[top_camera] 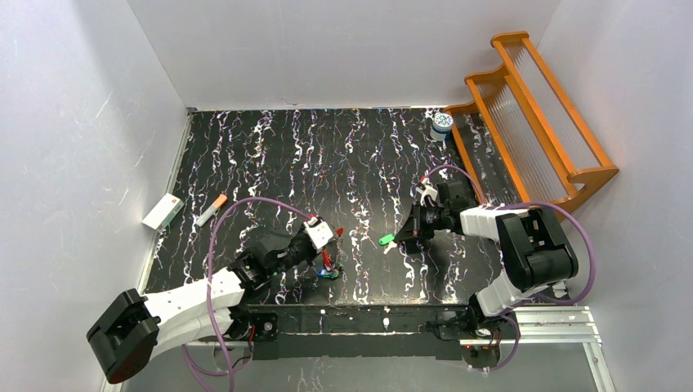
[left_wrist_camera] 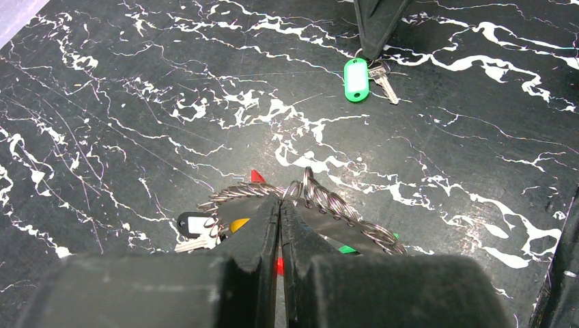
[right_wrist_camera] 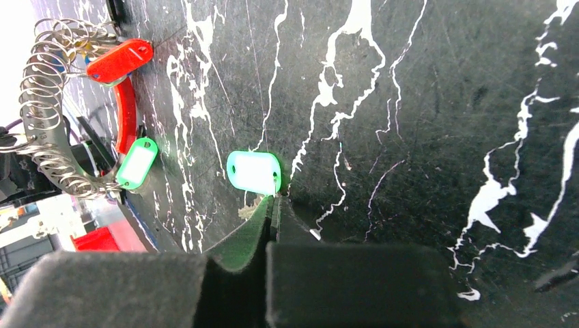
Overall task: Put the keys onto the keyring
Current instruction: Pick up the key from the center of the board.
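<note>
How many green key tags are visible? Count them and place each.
2. One green tag lies at the right gripper's tips; another hangs on the keyring. Others may be hidden.

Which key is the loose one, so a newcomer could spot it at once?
On the black marbled table, look right of centre at the closed tips of the right end effector. The green-tagged key lies flat there, alone. Its green lookalike and the red tags hang on the keyring at the left end effector.
</note>
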